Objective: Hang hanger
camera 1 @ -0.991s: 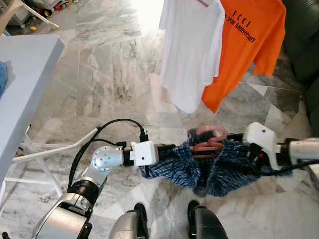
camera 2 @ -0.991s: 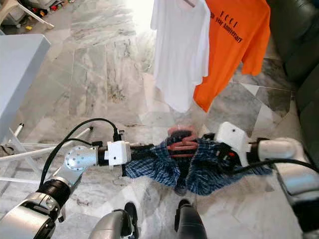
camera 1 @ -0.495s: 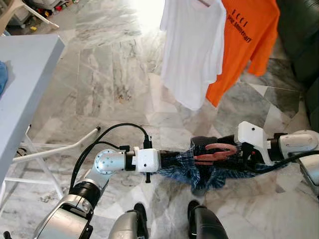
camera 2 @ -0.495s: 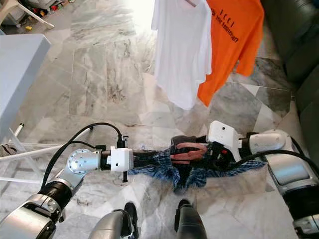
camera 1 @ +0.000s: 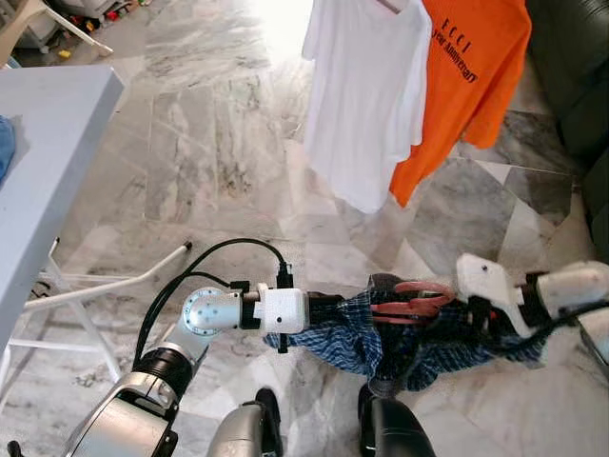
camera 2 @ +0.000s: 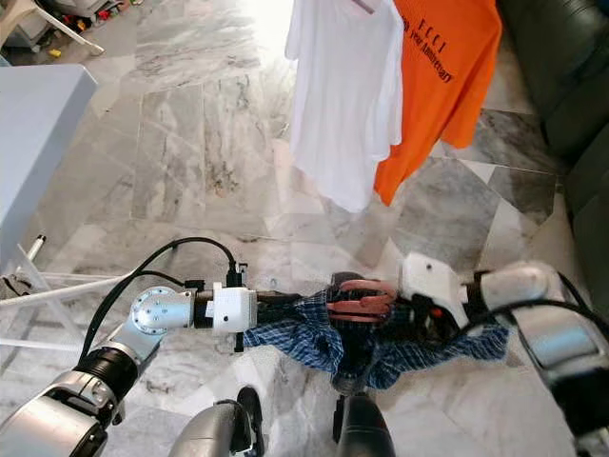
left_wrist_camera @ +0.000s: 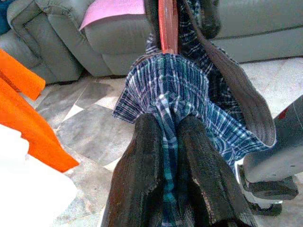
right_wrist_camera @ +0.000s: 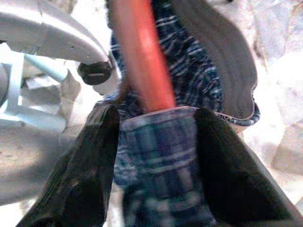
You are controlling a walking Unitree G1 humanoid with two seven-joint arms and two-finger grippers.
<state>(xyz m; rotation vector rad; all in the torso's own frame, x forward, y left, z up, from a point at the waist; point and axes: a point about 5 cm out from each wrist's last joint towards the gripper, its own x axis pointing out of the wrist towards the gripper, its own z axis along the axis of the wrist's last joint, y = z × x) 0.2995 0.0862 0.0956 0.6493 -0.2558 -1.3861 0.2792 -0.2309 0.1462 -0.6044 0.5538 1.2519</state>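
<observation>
Blue plaid shorts on a red hanger hang low in front of me, stretched between both arms. My left gripper is shut on the shorts' left edge; in the left wrist view its fingers pinch the plaid cloth below the hanger's red bar. My right gripper is shut on the right side; in the right wrist view its fingers press on cloth wrapped around the hanger's arm. The grey waistband hangs loose.
A white T-shirt and an orange T-shirt hang ahead over the marble floor. A grey table stands at the left with white frame legs beneath. A dark sofa is at the right. My feet are below the shorts.
The right arm moved a little, with the shorts still stretched between the grippers. The left arm barely moved.
</observation>
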